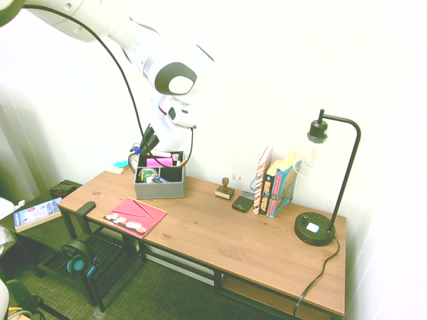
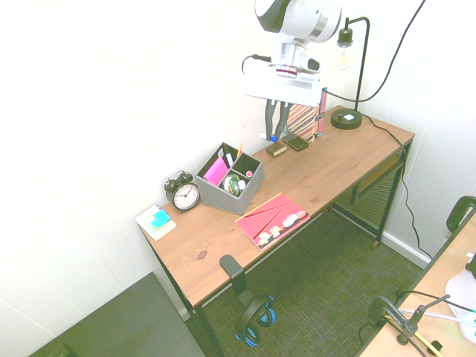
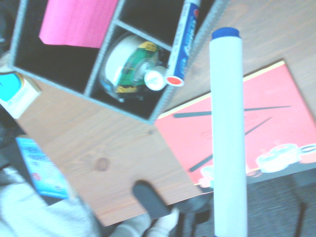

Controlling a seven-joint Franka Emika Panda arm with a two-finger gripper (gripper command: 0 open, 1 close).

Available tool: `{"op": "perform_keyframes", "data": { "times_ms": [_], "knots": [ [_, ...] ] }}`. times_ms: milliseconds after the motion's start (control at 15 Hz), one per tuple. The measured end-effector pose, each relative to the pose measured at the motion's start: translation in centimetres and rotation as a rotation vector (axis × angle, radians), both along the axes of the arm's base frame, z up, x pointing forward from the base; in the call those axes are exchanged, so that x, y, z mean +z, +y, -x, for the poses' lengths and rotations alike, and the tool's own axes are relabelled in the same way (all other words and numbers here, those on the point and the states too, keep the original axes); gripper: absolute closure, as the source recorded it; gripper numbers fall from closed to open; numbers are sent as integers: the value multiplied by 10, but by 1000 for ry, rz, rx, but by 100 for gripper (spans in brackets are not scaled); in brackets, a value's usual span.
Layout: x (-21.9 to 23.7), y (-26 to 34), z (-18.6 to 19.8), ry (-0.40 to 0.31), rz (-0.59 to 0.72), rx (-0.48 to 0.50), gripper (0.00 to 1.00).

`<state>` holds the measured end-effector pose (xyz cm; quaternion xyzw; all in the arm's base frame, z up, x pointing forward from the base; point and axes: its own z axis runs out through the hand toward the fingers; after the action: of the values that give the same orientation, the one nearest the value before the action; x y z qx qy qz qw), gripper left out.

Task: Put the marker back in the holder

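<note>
Above the holder [image 2: 227, 181], the gripper [image 2: 276, 135] grips the marker [image 3: 228, 133] sideways

A grey holder [image 1: 160, 181] sits at the back of the wooden counter [image 1: 220, 233], with the end effector [image 1: 148, 141] hanging just above it. A red booklet [image 1: 135, 217] lies in front; a black lamp [image 1: 320, 223] stands at the far end.
</note>
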<state>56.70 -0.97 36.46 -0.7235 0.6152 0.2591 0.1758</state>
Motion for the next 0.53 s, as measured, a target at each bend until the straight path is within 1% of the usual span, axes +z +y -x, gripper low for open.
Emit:
{"op": "perform_keyframes", "data": {
  "times_ms": [200, 400, 533],
  "knots": [
    [-19, 10, -22, 43, -141, -77, 100],
    [-58, 15, -27, 111, -186, -122, 100],
    [-85, 11, -28, 145, -193, -153, 100]
  ]
}}
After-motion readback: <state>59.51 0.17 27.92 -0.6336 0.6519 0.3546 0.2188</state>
